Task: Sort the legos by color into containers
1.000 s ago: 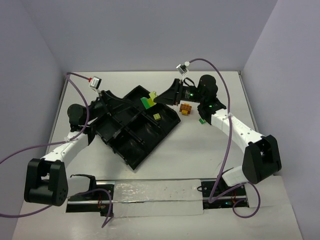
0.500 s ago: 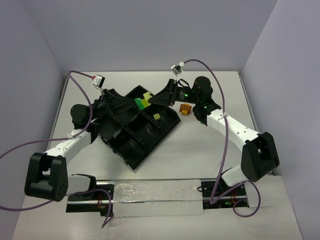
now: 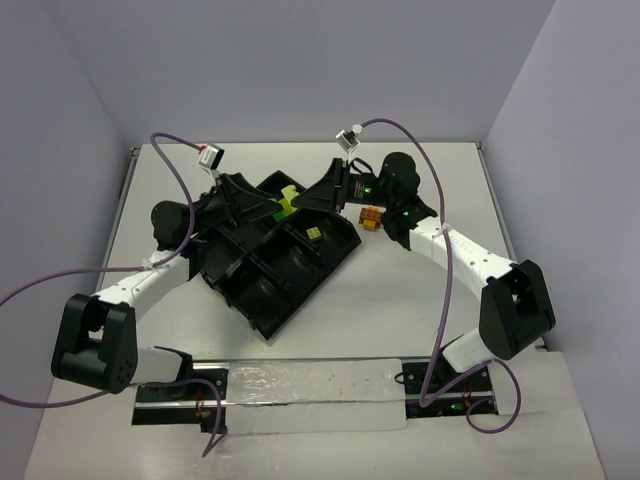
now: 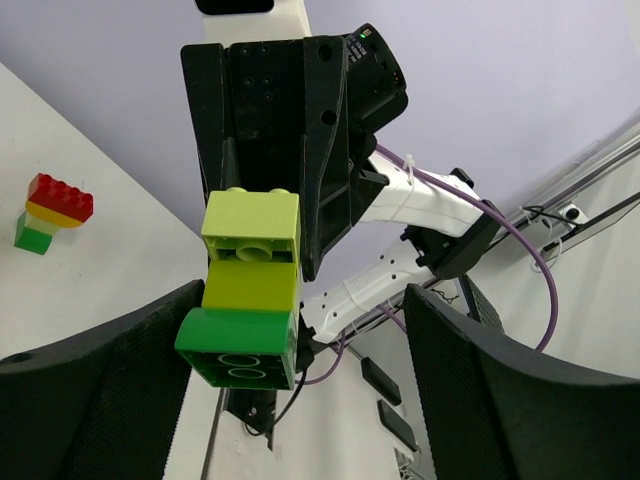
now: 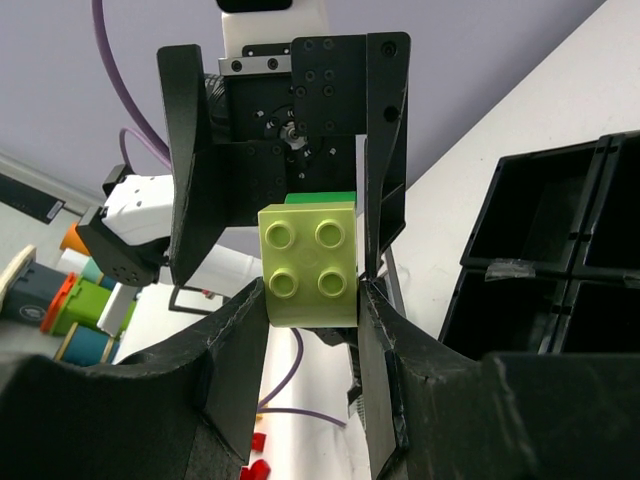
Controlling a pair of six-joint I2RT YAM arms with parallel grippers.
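Evidently clamped the right gripper (image 5: 311, 292) narrow on the pale yellow-green brick (image 5: 308, 262), pads flat against two opposite sides, studs turned back toward its own wrist camera. Held it in the air rather than on the table (image 3: 400, 300), with the green brick (image 4: 238, 347) stuck on the end farthest from the right wrist and so offered free to the other arm. Faced the left gripper (image 4: 303, 300) nose to nose with it, fingers (image 4: 100, 400) spread wide to either side of the stack and, as far as could be told, touching neither brick. Looked like a set-up for pulling the colours apart: one hand to anchor the pale piece, the other to close on the green one, since joined bricks could not go into separate compartments. Could not tell from the left wrist view whether the pale part was one brick or two. Hung the whole meeting above the far corner of the tray (image 3: 262, 298), presumably so that a freed piece could go straight down. Found one yellow brick (image 3: 314, 232) in a compartment just below, toward the right arm's side. Found the orange bricks (image 3: 372, 217) on the table beside the right forearm, outside the tray, and a three-colour stack (image 4: 50, 210) well apart, off to one side of the left gripper.
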